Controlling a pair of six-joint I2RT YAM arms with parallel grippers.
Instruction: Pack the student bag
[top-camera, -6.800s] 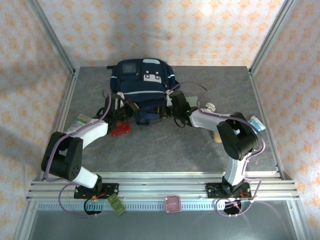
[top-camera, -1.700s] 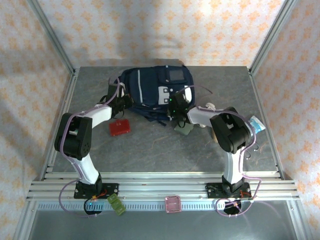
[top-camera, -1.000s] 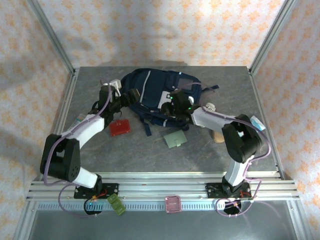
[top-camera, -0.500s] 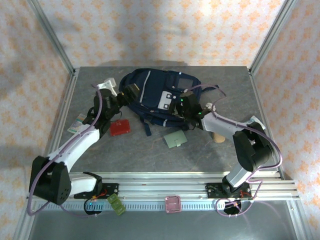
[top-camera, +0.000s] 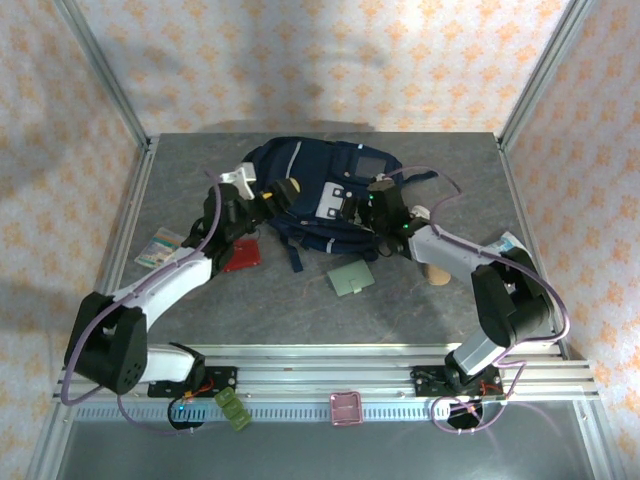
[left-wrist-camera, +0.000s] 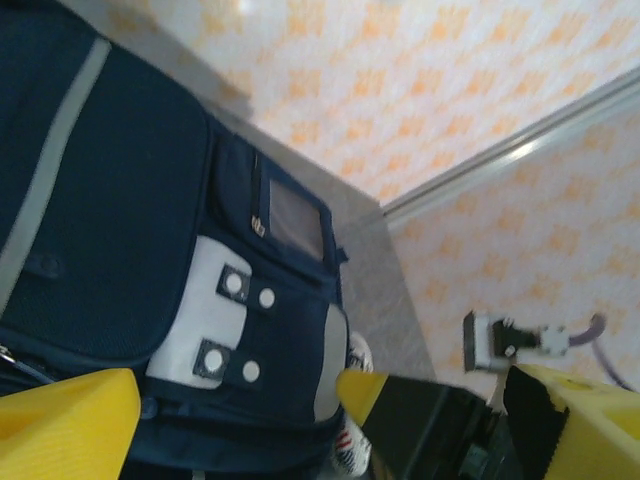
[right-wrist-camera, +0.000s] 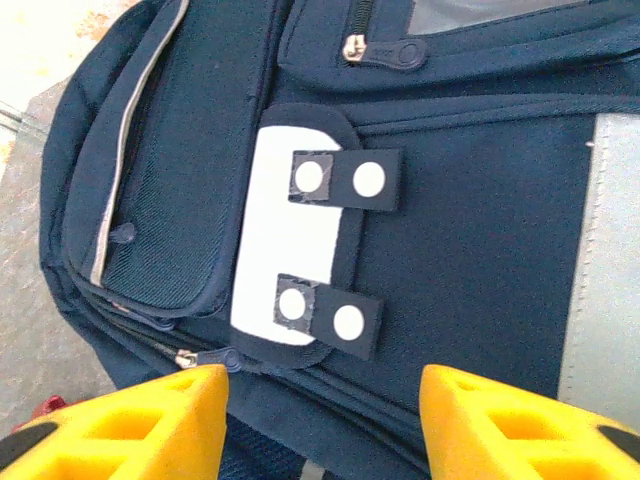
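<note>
Student bag (top-camera: 318, 190) lies flat, front face up, at the 12 o'clock end of the table (top-camera: 300, 315). It sits where it lay half a second ago, whereas about seven seconds back it lay turned another way. The left gripper (top-camera: 283, 193) has moved toward 3 o'clock since the last frame and now hangs over the bag's 9 o'clock side. In the left wrist view its yellow fingers (left-wrist-camera: 60, 420) are spread wide with nothing between them, above the white patch (left-wrist-camera: 215, 320) and the grey panel (left-wrist-camera: 295, 220). The right gripper (top-camera: 352, 208) keeps much the same spot at the bag's 4 o'clock corner. In its wrist view the fingers (right-wrist-camera: 150, 420) stand apart over the navy fabric, pinching nothing, though whether they touch it I cannot tell. The green card (top-camera: 350, 277), beside the right gripper under two seconds ago, lies unmoved at the bag's 6 o'clock. The red packet (top-camera: 240, 256) at 8 o'clock is partly covered by the left arm.
</note>
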